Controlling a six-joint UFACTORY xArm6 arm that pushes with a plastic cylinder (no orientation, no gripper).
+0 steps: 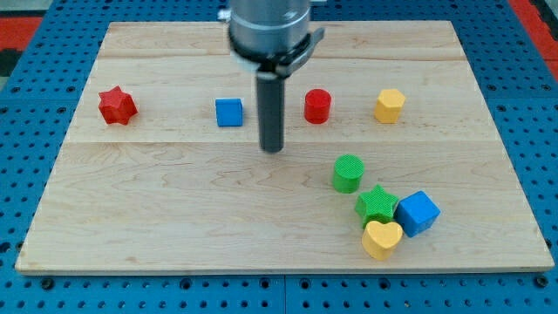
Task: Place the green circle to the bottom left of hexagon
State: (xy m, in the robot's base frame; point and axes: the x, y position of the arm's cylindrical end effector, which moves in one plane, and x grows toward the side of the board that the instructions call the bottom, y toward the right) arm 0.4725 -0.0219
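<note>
A: Where's everything relative to the yellow hexagon (390,105)?

B: The green circle (348,173) lies below it and a bit to the view's left, free on the board (174,227). My tip (273,148) is a bare rod holding nothing, farther left than the circle and slightly higher, apart from it.

A: How to push well?

B: I'd judge the circle needs nudging upward toward the hexagon's lower left. Come under it, between it and the green star (377,205), without disturbing the star, and stop short of the red cylinder (317,105).

A: Anything unclear?

B: The arm's upper body is cut off at the top.
</note>
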